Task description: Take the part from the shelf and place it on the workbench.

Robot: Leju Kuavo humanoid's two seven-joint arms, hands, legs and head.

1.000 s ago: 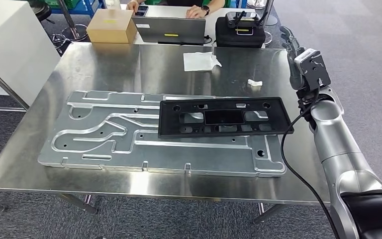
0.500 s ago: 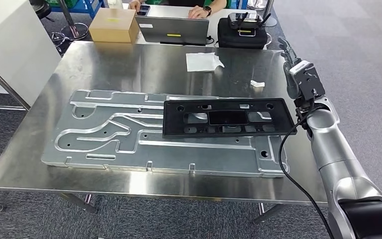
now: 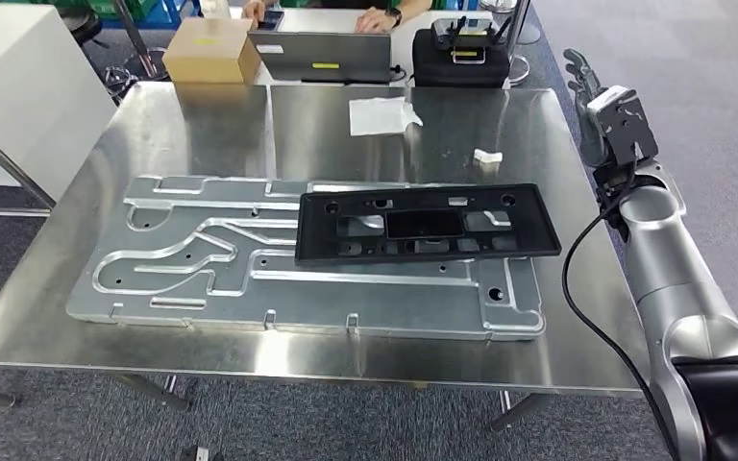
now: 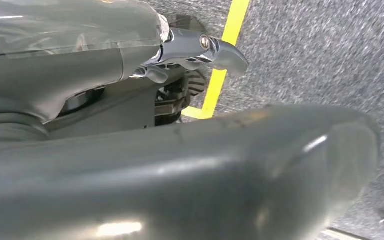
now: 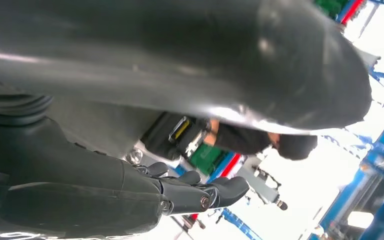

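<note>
The black part (image 3: 428, 225) lies flat on the grooved metal plate. The right hand (image 3: 586, 96) hovers apart from it, fingers (image 5: 200, 192) loosely extended, holding nothing

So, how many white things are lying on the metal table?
2: a crumpled white sheet near the far edge, and a small white piece nearer, just beyond the black frame. Nothing appears hidden.

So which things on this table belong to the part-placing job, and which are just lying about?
Job:
- black part, lying flat on the metal plate
- metal plate, grooved, under the black part
- workbench
- right hand, raised beside the bench edge, holding nothing, fingers apart

Lying about:
- white cloth
- small white piece

On the table behind:
- cardboard box
- laptop
- black case
</note>
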